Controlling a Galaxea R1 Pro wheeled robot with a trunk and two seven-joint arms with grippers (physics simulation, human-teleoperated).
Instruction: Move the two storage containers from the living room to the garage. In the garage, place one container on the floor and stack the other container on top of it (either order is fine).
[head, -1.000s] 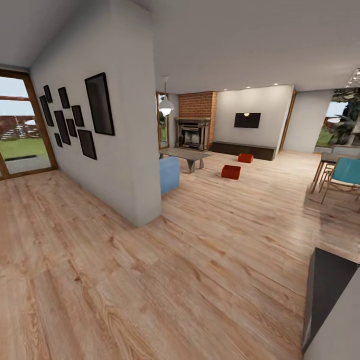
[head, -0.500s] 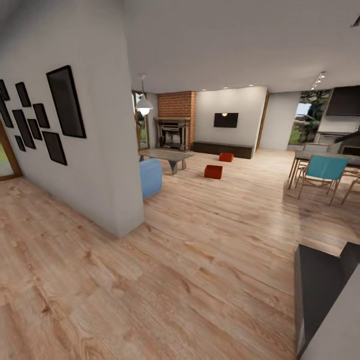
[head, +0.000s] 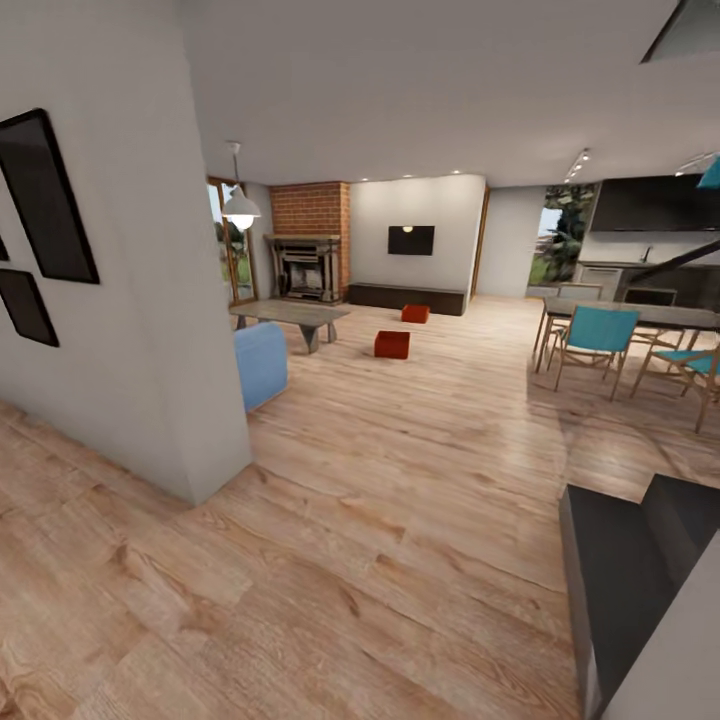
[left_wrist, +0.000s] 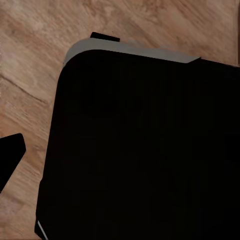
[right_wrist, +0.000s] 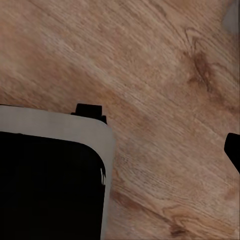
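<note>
Gripper state: cannot be determined for either arm. In the left wrist view a single dark fingertip (left_wrist: 10, 152) projects over the plank floor (left_wrist: 30, 60) beside the robot's black, grey-edged base (left_wrist: 140, 150); the opposing finger is out of frame. In the right wrist view one dark fingertip (right_wrist: 234, 149) enters at the frame edge, with the base corner (right_wrist: 50, 175) to its left. Nothing is visible in either grasp.

Head view, working outward: dark stair steps sit at 4 o'clock. Light wood planks (head: 400, 500) run forward into the living room. A white partition wall (head: 150, 330) carrying black picture frames (head: 40, 200) stands at 9 o'clock, with a blue seat (head: 260, 362) just beyond its end and a low grey table (head: 290, 316) behind that.

The two storage containers rest on the planks near 12 o'clock, well apart from the robot: the nearer container (head: 392, 344) is in open floor, the farther container (head: 415, 313) near the long dark bench (head: 405, 297). Behind stand the brick fireplace (head: 312, 240) and wall TV (head: 411, 240). Teal chairs (head: 595, 340) and a dining table (head: 640, 315) occupy 2 o'clock.
</note>
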